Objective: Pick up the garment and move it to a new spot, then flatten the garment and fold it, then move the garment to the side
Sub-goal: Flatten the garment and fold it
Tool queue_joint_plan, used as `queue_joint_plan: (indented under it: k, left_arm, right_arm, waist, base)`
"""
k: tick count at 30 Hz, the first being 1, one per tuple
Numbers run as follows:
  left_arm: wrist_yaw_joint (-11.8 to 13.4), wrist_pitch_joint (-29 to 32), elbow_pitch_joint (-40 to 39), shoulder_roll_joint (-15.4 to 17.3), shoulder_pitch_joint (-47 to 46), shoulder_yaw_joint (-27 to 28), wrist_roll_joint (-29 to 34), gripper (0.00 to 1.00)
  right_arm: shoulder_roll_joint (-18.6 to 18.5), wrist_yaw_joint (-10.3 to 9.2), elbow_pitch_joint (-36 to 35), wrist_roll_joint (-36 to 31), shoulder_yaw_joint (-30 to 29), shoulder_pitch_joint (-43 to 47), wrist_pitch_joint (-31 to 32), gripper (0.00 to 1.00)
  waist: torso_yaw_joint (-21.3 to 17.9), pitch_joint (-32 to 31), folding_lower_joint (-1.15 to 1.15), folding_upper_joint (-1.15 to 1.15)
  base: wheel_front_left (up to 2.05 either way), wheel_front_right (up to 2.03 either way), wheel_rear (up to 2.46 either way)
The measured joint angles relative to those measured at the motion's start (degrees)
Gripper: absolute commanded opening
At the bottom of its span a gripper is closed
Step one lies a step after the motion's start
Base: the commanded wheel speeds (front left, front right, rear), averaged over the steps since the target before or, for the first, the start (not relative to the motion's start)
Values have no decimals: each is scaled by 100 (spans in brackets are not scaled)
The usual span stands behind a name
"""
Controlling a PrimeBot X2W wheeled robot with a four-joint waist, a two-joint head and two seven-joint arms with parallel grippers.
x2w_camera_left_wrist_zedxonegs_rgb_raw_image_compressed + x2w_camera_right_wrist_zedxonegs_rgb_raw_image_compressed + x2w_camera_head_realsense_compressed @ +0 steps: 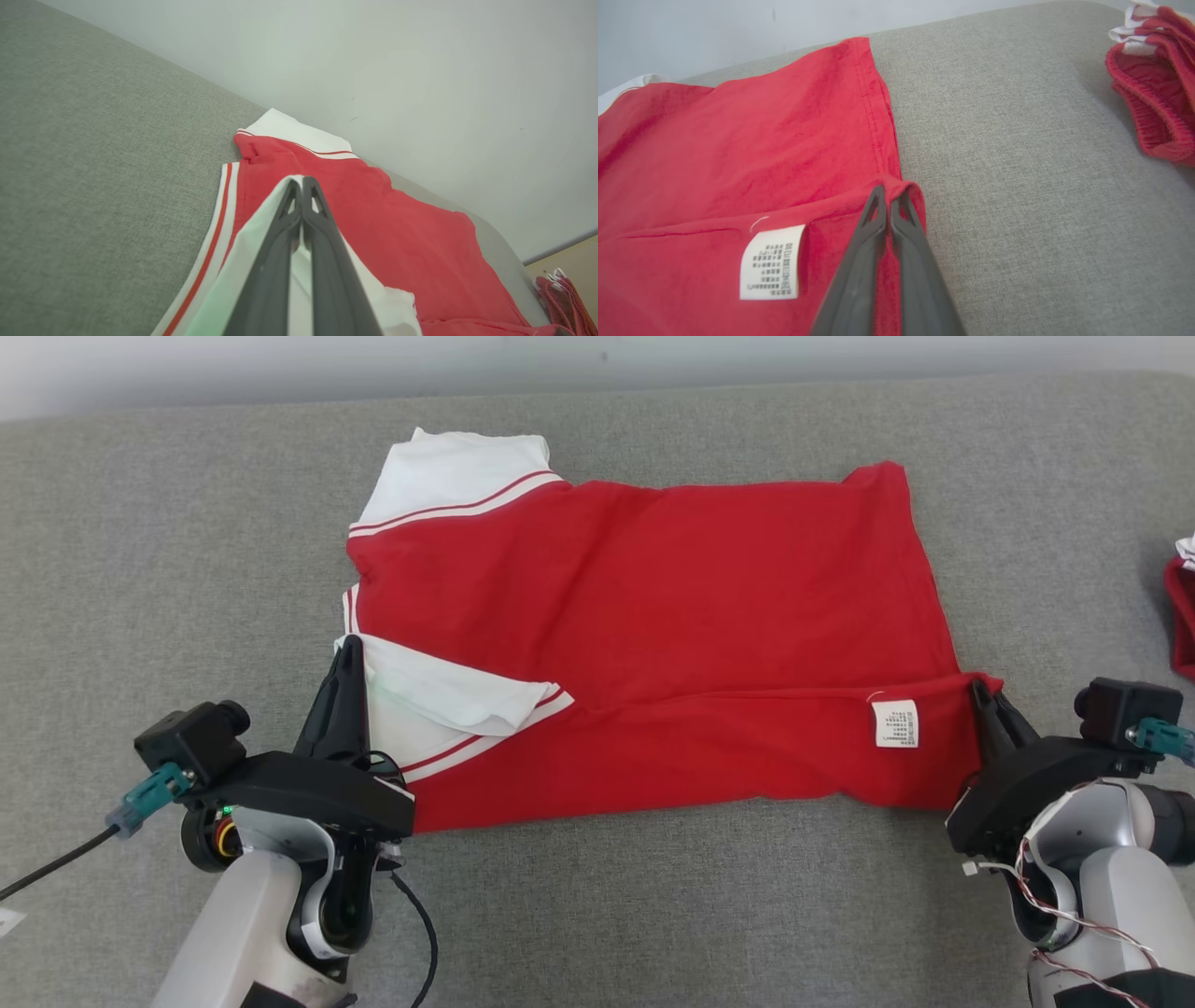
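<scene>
The garment, a red shirt with white sleeves, lies spread across the middle of a grey upholstered surface, with its collar end towards the robot's left and its hem towards the right. A pale wall runs along the far edge of that surface. The near long edge of the shirt is turned over onto the body as a band, inside out, so a white care label shows near the hem end of it. The left gripper sits at the collar-side corner of this folded band. Its two dark fingers are pressed together with the white cloth of the near sleeve pinched between them, and from the left wrist the tips meet over white fabric that shows in the slit lower down. The right gripper is at the opposite corner, fingers likewise closed tight. From its own wrist the red hem curls around the tips, so it is nipping that corner, just beside the label. The far sleeve lies flat at the back left. Well off to the right, apart from the shirt, a small heap of other red and white clothing rests at the edge of the surface.
</scene>
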Motion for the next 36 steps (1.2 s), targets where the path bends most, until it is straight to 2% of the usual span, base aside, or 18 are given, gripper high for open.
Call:
queue_joint_plan:
  k: [1,2,3,4,5,12,23,33,36]
  left_arm:
    - [14,-27,53,0,-29,-3,25,0]
    - [15,-54,104,4,-56,-12,55,0]
    - [22,-93,149,9,-83,-21,108,35]
    - [25,-146,181,7,-108,-25,172,97]
    - [36,-191,208,4,-130,-35,207,100]
    - [32,-436,328,57,-159,-87,599,100]
    - [631,-511,131,471,763,-352,1707,100]
    - [1009,-450,461,519,1081,-490,1965,100]
    - [1025,-401,572,519,1067,-513,1973,100]
  right_arm:
    - [0,0,19,-2,26,-40,-7,16]
    - [2,0,43,-13,56,-77,-22,95]
    - [5,0,74,-27,75,-107,-34,100]
    - [8,0,101,-27,86,-129,-52,100]
    - [8,0,127,-27,92,-151,-67,100]
    - [-7,0,208,-35,79,-177,-183,100]
    - [-81,0,-165,-253,-183,279,-160,100]
    - [-16,0,-189,-608,-226,539,-78,100]
    - [3,0,-83,-713,-233,537,-34,100]
  waist:
    - [-10,12,0,0]
    - [-21,22,0,0]
    - [-31,30,0,0]
    - [-40,34,-1,0]
    - [-43,32,0,0]
    - [-35,-84,-1,0]
    - [-27,-371,-2,0]
    - [-74,-346,-1,0]
    - [-84,-307,-1,0]
  base:
    - [0,0,0]
    - [0,0,0]
    - [0,0,0]
    - [0,0,0]
    - [0,0,0]
    - [0,0,0]
    - [0,0,0]
    - [0,0,0]
    - [0,0,0]
